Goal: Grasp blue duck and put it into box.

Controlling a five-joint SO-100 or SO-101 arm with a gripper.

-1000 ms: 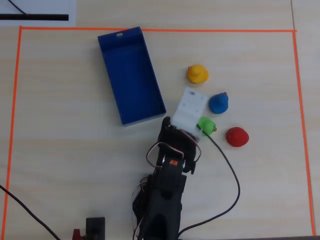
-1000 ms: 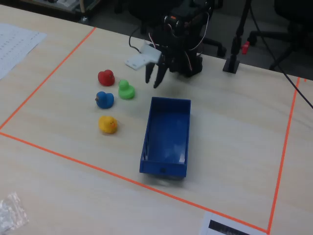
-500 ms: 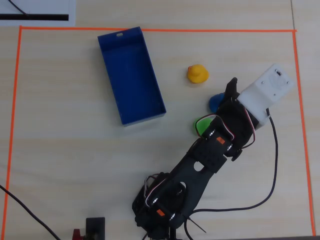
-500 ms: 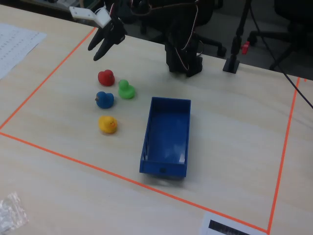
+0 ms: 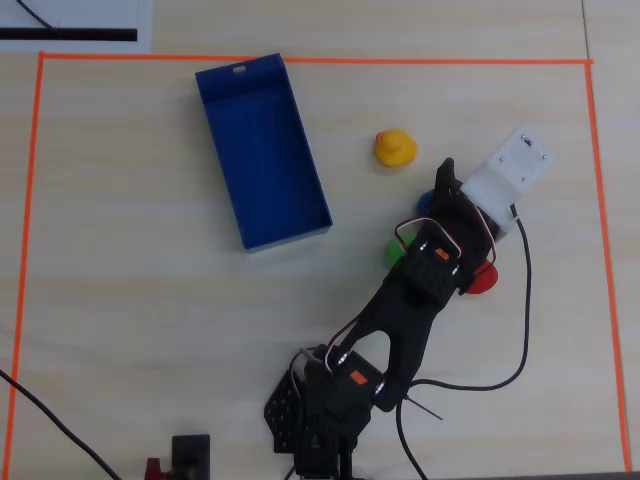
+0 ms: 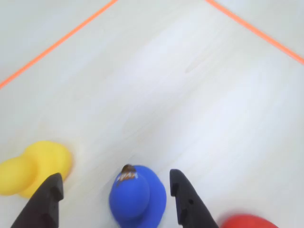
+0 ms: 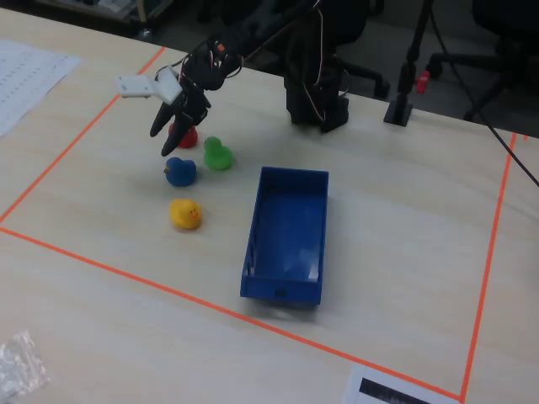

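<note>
The blue duck (image 6: 137,195) stands on the table between my gripper's (image 6: 116,175) two black fingers, nearer the right one, with its brown beak pointing away from the wrist camera. The jaws are open and do not touch it. In the fixed view the gripper (image 7: 164,141) hangs just above the blue duck (image 7: 179,171). In the overhead view the arm covers most of the duck (image 5: 424,203). The box (image 5: 262,150), a long dark-blue tray, lies empty at the upper left of the overhead view and to the right of the ducks in the fixed view (image 7: 286,231).
A yellow duck (image 6: 33,168) sits close to the left finger. A green duck (image 7: 217,154) and a red toy (image 7: 184,135) stand beside the blue one. Orange tape (image 5: 300,60) frames the work area. The arm's base (image 5: 320,410) is at the overhead view's bottom.
</note>
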